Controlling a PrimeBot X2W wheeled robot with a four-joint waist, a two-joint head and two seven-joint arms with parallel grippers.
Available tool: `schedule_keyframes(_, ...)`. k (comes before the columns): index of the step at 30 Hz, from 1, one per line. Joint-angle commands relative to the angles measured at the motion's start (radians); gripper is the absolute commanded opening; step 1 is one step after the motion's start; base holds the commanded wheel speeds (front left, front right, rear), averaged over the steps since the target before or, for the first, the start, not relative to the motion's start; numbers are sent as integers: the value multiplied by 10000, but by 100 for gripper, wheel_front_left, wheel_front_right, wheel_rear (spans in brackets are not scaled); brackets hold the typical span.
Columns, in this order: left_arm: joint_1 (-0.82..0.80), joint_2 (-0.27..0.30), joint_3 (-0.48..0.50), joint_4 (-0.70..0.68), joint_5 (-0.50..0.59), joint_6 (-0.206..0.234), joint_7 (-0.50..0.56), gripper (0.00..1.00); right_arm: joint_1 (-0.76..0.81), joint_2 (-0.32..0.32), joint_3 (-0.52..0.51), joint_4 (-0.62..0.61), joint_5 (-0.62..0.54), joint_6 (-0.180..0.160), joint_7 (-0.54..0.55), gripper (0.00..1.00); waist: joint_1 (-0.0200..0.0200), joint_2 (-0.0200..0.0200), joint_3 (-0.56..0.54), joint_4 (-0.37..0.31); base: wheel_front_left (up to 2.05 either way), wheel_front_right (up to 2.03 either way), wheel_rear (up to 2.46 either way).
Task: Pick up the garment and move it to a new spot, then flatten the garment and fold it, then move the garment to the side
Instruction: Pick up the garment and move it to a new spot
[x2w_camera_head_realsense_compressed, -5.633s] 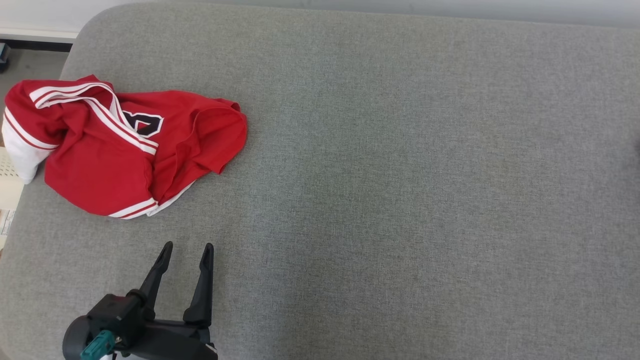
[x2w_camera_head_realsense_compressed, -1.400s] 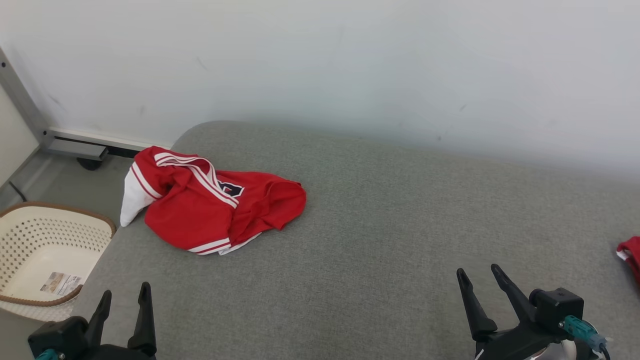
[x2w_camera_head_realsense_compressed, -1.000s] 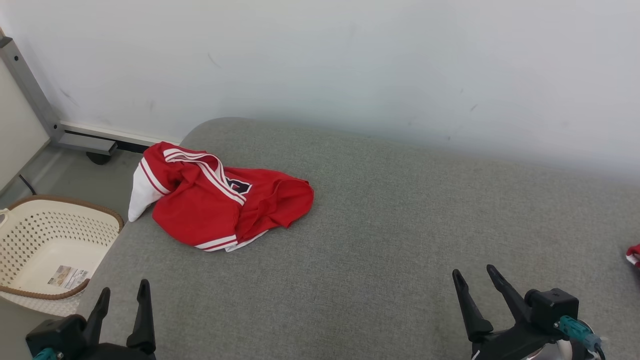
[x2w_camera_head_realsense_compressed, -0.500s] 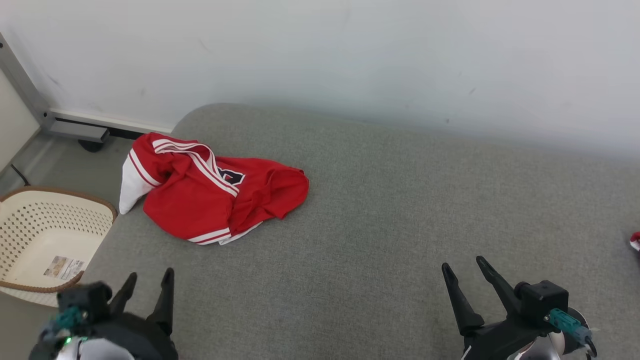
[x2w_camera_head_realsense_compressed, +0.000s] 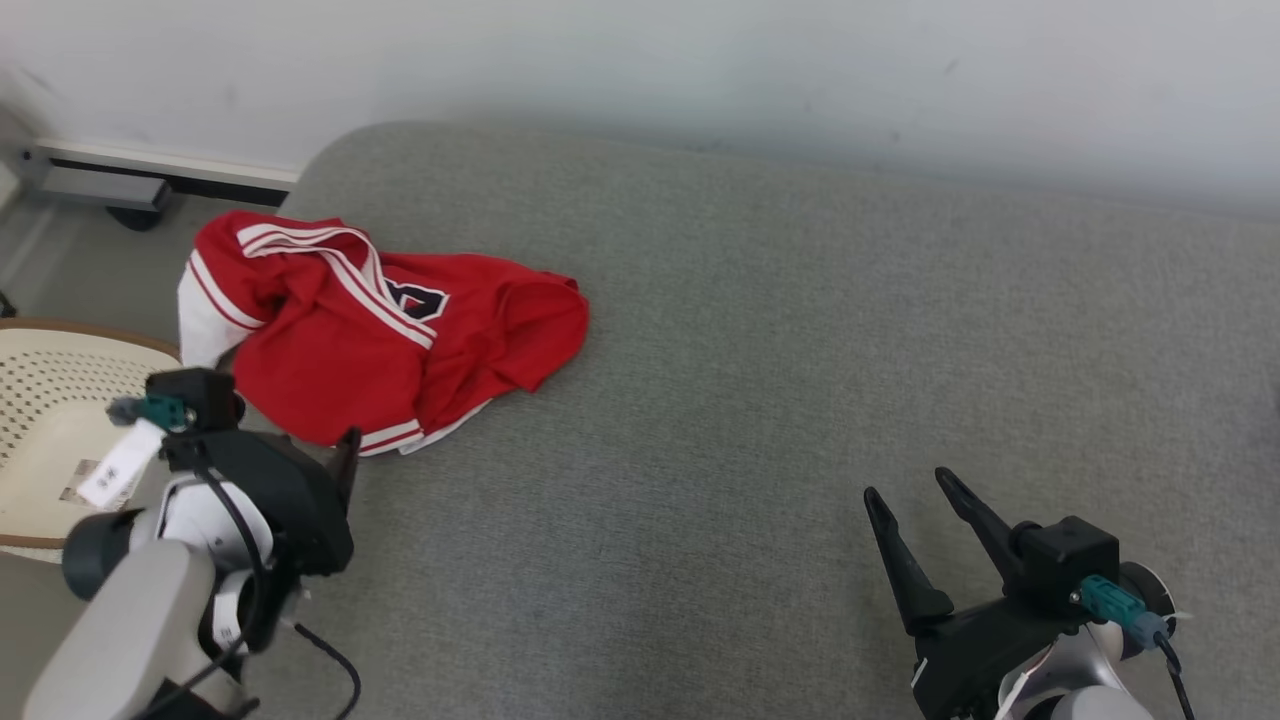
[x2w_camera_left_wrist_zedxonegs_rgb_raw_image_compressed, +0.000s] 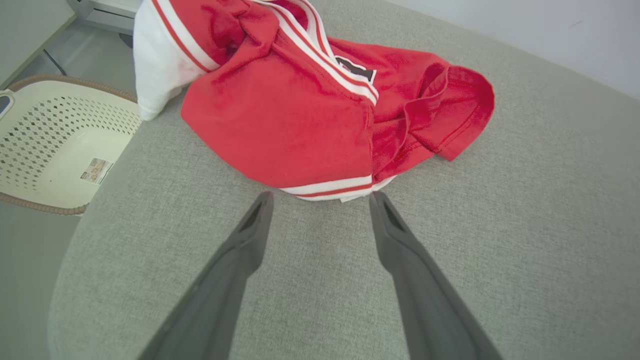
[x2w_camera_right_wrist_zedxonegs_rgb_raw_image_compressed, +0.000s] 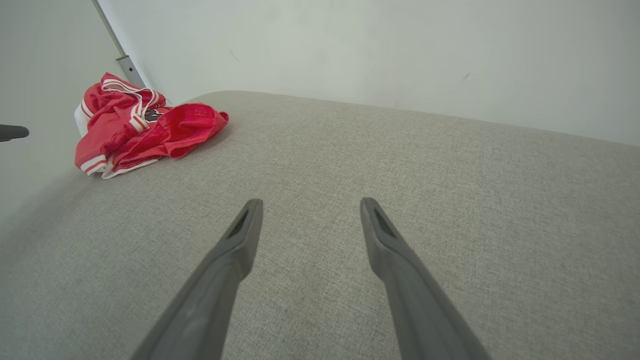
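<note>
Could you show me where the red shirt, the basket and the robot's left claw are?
red shirt (x2w_camera_head_realsense_compressed: 320, 360): head view, on its plain red front panel.
basket (x2w_camera_left_wrist_zedxonegs_rgb_raw_image_compressed: 60, 120): left wrist view, on its perforated inner wall.
left gripper (x2w_camera_left_wrist_zedxonegs_rgb_raw_image_compressed: 321, 196): left wrist view, midway between its two open fingertips.

A crumpled red jersey lies on the grey cushion's left end.

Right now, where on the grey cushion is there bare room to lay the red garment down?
Bare: the wide stretch of cushion between the red garment and the right claw. Crowded: the left end, with the garment, the left claw at its hem, and the basket beside.
</note>
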Motion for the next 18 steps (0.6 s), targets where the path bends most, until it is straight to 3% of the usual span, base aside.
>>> schedule_keyframes(1,-455,127,-2,313,-35,-15,208,100,-132,-105,2,-195,-75,-7,92,100,-1,-3,490,-460,0,0,0)
schedule_keyframes(18,-1563,225,130,1390,-126,109,377,100,-297,-411,-110,-1124,-25,-7,368,100,-1,-3,1602,-1328,0,0,0)
